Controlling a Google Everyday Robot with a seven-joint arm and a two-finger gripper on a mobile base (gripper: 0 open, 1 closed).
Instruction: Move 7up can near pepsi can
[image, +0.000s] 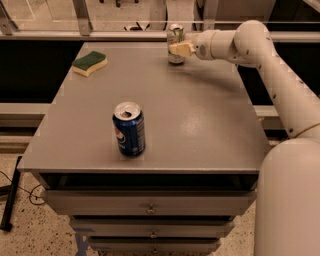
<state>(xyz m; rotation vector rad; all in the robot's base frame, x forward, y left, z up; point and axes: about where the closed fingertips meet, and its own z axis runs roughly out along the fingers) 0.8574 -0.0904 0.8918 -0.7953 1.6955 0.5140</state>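
Tool (180, 49): at 7up can (175, 34), its right side; grip can't tell.
Pepsi can (129, 130): well apart from 7up can, nearer cam, left.

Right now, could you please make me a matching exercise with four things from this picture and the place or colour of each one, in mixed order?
Things:
1. 7up can
2. pepsi can
3. sponge
4. gripper

Descriptions:
A. dark blue, upright near the front edge of the table
B. on the end of the white arm, right at the far can
C. green and yellow, at the far left of the table
D. silver-white, upright at the table's far edge

Pairs: 1-D, 2-A, 3-C, 4-B.
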